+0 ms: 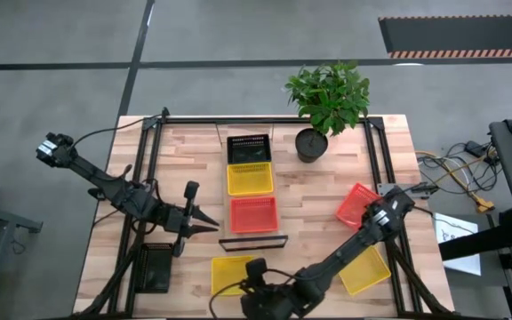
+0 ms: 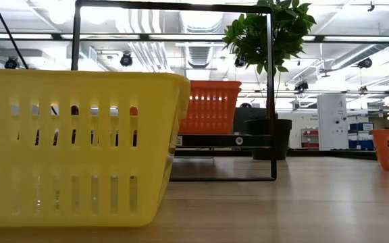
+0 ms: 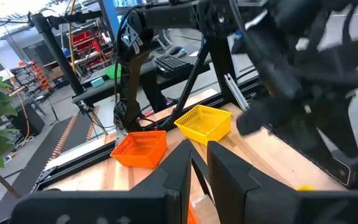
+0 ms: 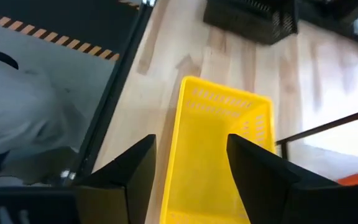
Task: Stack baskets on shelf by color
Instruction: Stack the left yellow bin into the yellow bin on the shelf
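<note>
At the frame's lower centre, the right gripper (image 1: pixel 254 277) hangs above the near yellow basket's (image 1: pixel 231 272) wall with fingers partly open, so closing off-centre could tip or shove it away.

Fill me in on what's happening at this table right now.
The right gripper hangs open over a yellow basket at the table's near edge, its fingers still above one wall. The left gripper waits beside the shelf, holding nothing. On the shelf sit a black basket, a yellow one and a red one in a row. More baskets lie loose on the table.
</note>
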